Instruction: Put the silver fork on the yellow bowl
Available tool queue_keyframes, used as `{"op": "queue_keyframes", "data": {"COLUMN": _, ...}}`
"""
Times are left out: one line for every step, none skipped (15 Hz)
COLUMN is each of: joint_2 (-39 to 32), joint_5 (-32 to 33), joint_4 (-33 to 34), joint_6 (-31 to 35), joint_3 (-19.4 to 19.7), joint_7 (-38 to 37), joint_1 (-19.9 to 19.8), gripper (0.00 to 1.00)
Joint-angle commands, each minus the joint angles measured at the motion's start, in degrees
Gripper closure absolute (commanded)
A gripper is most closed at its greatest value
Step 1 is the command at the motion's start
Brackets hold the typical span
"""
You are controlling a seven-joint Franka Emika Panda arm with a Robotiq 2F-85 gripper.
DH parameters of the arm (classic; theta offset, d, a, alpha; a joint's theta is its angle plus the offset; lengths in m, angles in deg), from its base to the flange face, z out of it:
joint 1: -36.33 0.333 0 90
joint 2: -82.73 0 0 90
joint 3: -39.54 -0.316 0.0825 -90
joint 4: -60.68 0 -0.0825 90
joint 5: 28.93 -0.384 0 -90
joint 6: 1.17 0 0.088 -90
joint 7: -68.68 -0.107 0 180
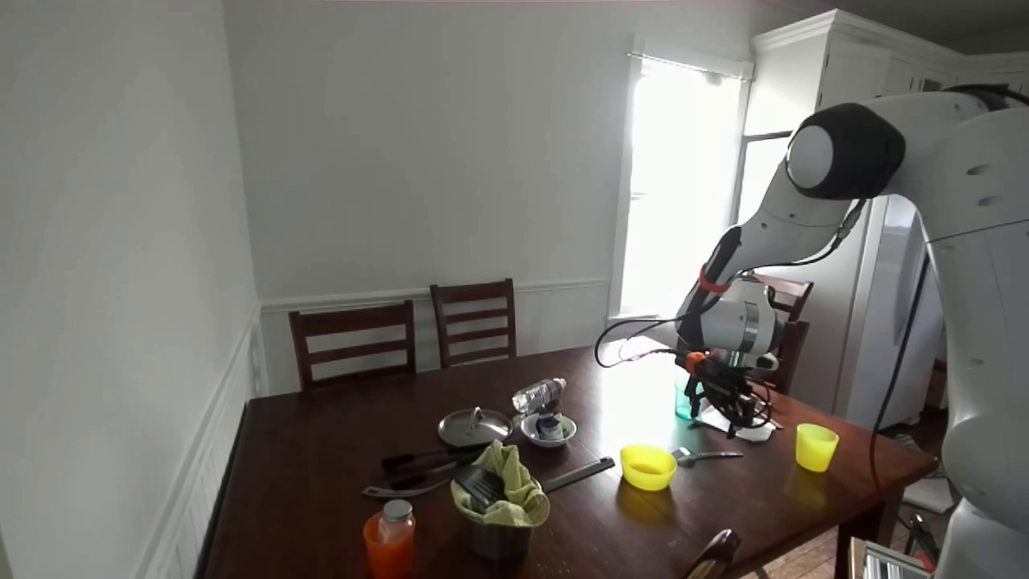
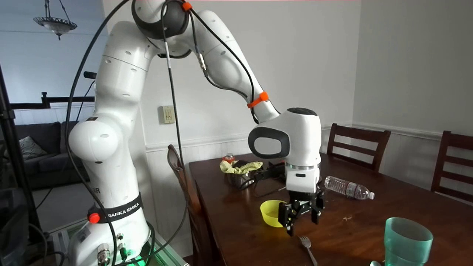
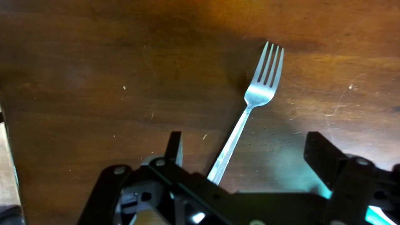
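In an exterior view, right of the round yellow bowl (image 1: 648, 476), the silver fork (image 1: 709, 456) lies left-right on the dark-wood table (image 1: 591, 527), tines leftward; the wrist view hides its handle end. Above, the black two-fingered gripper (image 3: 244, 145) gapes wide, empty.

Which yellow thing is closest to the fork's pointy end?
The low, wide yellow bowl. The taller, narrower yellow cup stands nearer the handle end of the silver fork.
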Motion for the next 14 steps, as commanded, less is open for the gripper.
{"op": "queue_keyframes", "data": {"joint_2": -6.97, "joint_5": -1.63, "joint_4": 6.26, "joint_6": -2.96, "joint_3": 0.02, "joint_7": -1.58, "joint_1": -0.58, "gripper": 0.0}}
{"op": "queue_keyframes", "data": {"joint_2": -8.22, "joint_5": -2.08, "joint_4": 7.26, "joint_6": -3.45, "joint_3": -0.5, "joint_7": -1.25, "joint_1": -1.06, "gripper": 0.0}}
{"op": "queue_keyframes", "data": {"joint_2": -9.22, "joint_5": -2.32, "joint_4": 8.12, "joint_6": -3.68, "joint_3": -0.71, "joint_7": -1.32, "joint_1": -1.14, "gripper": 0.0}}
{"op": "queue_keyframes", "data": {"joint_2": -10.0, "joint_5": -3.28, "joint_4": 8.72, "joint_6": -3.64, "joint_3": -1.48, "joint_7": -0.67, "joint_1": -1.64, "gripper": 0.0}}
{"op": "queue_keyframes", "data": {"joint_2": -10.93, "joint_5": -4.24, "joint_4": 9.59, "joint_6": -3.66, "joint_3": -2.17, "joint_7": -0.33, "joint_1": -2.05, "gripper": 0.0}}
{"op": "queue_keyframes", "data": {"joint_2": -11.72, "joint_5": -4.82, "joint_4": 10.54, "joint_6": -4.58, "joint_3": -2.89, "joint_7": 0.26, "joint_1": -2.46, "gripper": 0.0}}
{"op": "queue_keyframes", "data": {"joint_2": -12.58, "joint_5": -5.56, "joint_4": 11.1, "joint_6": -4.3, "joint_3": -3.34, "joint_7": 0.08, "joint_1": -2.54, "gripper": 0.0}}
{"op": "queue_keyframes", "data": {"joint_2": -12.96, "joint_5": -6.22, "joint_4": 11.41, "joint_6": -4.32, "joint_3": -3.65, "joint_7": -0.34, "joint_1": -2.44, "gripper": 0.0}}
{"op": "queue_keyframes", "data": {"joint_2": -13.65, "joint_5": -7.12, "joint_4": 12.14, "joint_6": -4.05, "joint_3": -4.07, "joint_7": -0.54, "joint_1": -2.6, "gripper": 0.0}}
{"op": "queue_keyframes", "data": {"joint_2": -14.08, "joint_5": -7.6, "joint_4": 12.6, "joint_6": -4.37, "joint_3": -4.45, "joint_7": -0.1, "joint_1": -2.79, "gripper": 0.0}}
{"op": "queue_keyframes", "data": {"joint_2": -14.55, "joint_5": -8.0, "joint_4": 13.14, "joint_6": -4.59, "joint_3": -4.64, "joint_7": 0.15, "joint_1": -2.85, "gripper": 0.0}}
{"op": "queue_keyframes", "data": {"joint_2": -15.04, "joint_5": -8.27, "joint_4": 13.52, "joint_6": -4.88, "joint_3": -4.65, "joint_7": 0.05, "joint_1": -2.78, "gripper": 0.01}}
{"op": "queue_keyframes", "data": {"joint_2": -15.27, "joint_5": -8.18, "joint_4": 13.89, "joint_6": -5.18, "joint_3": -4.57, "joint_7": -0.07, "joint_1": -2.64, "gripper": 0.22}}
{"op": "queue_keyframes", "data": {"joint_2": -15.69, "joint_5": -8.24, "joint_4": 14.34, "joint_6": -5.63, "joint_3": -4.56, "joint_7": -0.17, "joint_1": -2.68, "gripper": 0.26}}
